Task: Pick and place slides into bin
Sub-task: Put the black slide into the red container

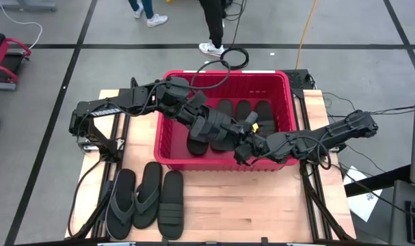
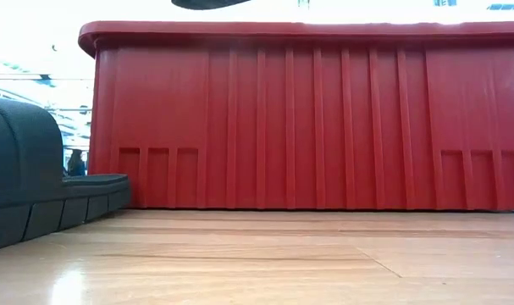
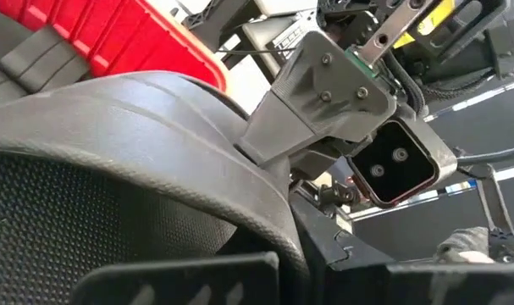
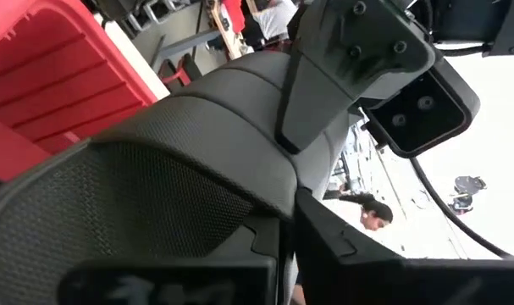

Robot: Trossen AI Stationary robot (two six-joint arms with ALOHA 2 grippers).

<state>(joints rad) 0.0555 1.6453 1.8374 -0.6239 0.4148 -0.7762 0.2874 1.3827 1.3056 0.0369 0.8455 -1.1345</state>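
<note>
In the high view we count four slides lying flat in the red bin (image 1: 224,82), with a fifth, a black ribbed-strap slide (image 1: 208,130), held over the bin's middle. Our left tool (image 1: 200,121) is clamped on one side of that slide and our right tool (image 1: 243,145) is closed on its other side, high over the bin. Outside the bin, on the counter (image 1: 262,205) in front of its near wall, three slides wait side by side: two thong flip-flops (image 1: 135,198) and one ribbed slide (image 1: 171,199). By our reckoning the task is past halfway, with the held slide to drop and three left.
</note>
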